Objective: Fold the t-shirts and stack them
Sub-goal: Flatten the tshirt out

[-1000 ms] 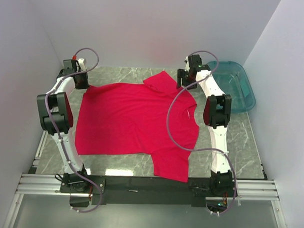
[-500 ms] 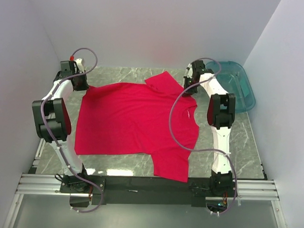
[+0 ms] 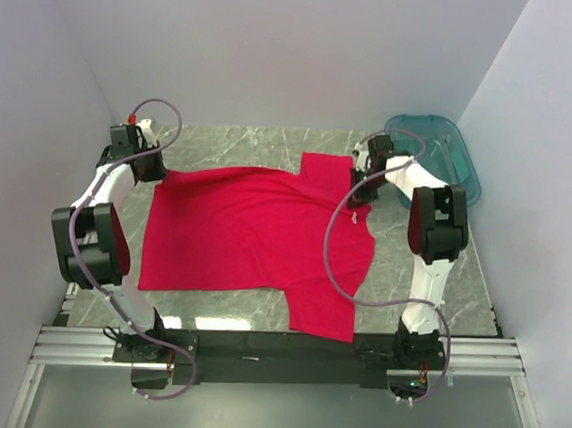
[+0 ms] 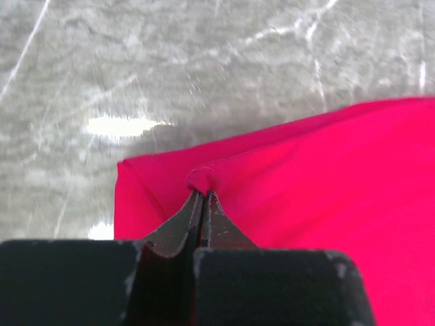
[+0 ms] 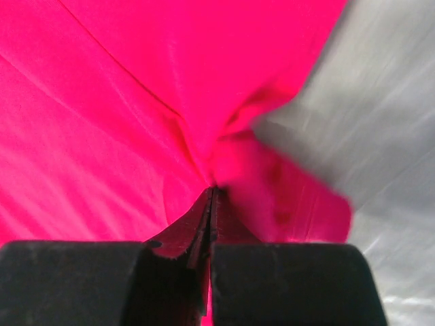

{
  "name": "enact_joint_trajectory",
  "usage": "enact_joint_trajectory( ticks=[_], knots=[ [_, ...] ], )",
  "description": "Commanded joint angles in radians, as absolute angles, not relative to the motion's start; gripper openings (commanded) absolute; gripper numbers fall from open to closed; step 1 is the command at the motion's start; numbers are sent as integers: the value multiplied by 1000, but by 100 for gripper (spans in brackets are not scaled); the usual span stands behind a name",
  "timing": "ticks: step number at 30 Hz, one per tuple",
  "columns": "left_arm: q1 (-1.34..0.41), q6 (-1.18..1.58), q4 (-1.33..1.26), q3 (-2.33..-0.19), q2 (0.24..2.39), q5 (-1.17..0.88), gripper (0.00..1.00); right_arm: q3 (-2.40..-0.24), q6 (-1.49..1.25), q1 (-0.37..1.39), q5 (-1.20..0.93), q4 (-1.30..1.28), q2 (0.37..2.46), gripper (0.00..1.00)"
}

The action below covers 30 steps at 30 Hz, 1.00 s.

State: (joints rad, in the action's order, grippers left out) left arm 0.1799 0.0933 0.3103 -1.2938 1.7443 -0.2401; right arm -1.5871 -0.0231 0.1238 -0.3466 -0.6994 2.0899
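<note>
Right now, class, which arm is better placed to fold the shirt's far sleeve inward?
Right. The right gripper is shut on the red t-shirt beside that sleeve; the left gripper pinches the opposite far corner.

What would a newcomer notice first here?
A bright red t-shirt lies spread across the middle of the marble table. The left tool is shut on its far left corner, the right tool on fabric at its right edge. A teal bin sits far right.

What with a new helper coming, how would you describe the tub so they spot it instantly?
Start at the grey marble table and go to its far right corner. There sits the tub: translucent teal plastic, the only container, unlike the flat red t-shirt.
</note>
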Motion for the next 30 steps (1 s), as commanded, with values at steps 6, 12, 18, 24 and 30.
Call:
enact_joint_trajectory(
  ticks=[6, 12, 18, 24, 30],
  knots=[
    [179, 118, 236, -1175, 1578, -276, 0, -1449, 147, 115, -353, -663, 1890, 46],
    [178, 117, 241, -1166, 1560, -275, 0, -1798, 72, 115, -287, -681, 2081, 65],
    [178, 117, 239, -1155, 1539, -278, 0, -2127, -69, 113, -207, -761, 2342, 60],
    [178, 120, 233, -1154, 1543, -282, 0, -2214, -101, 110, -103, -756, 2413, 59],
    [178, 120, 236, -1161, 1554, -281, 0, -2247, -101, 106, -86, -770, 2459, 57]
  ],
)
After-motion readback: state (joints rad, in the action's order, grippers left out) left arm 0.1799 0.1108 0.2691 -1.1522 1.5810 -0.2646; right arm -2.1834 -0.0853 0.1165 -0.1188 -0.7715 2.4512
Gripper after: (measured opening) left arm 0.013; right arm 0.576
